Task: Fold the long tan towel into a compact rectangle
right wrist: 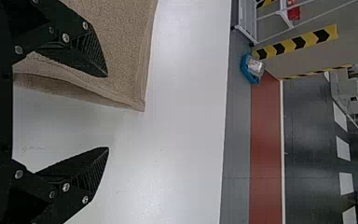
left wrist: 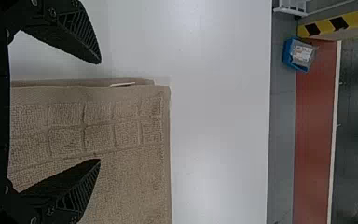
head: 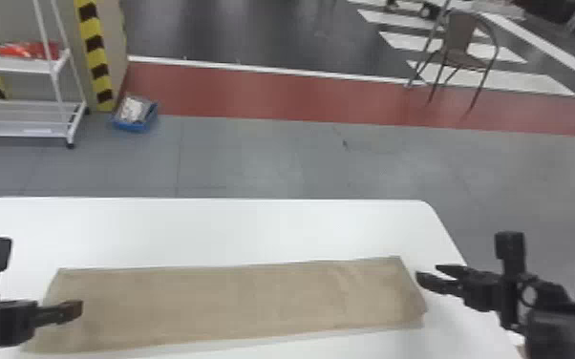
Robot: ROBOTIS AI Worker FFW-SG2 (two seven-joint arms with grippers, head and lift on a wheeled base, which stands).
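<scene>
I'm seeing the tan towel [head: 234, 300] lying as a long, flat strip across the white desk [head: 215, 229]. My left tool [head: 74, 310] is hovering open at the strip's left end, one finger over the cloth, the other over the desk, and a small white tag [left wrist: 122, 84] is poking out between the layers there. My right tool [head: 427, 272] is also hanging open, straddling the edge of the right end.

Towel [head: 234, 305] lay left to right across the near part of the table [head: 215, 229]; behind, on the floor [head: 253, 157], stood cart [head: 28, 119], left, bin [head: 136, 126] beside it, and chair [head: 465, 60], right.
</scene>
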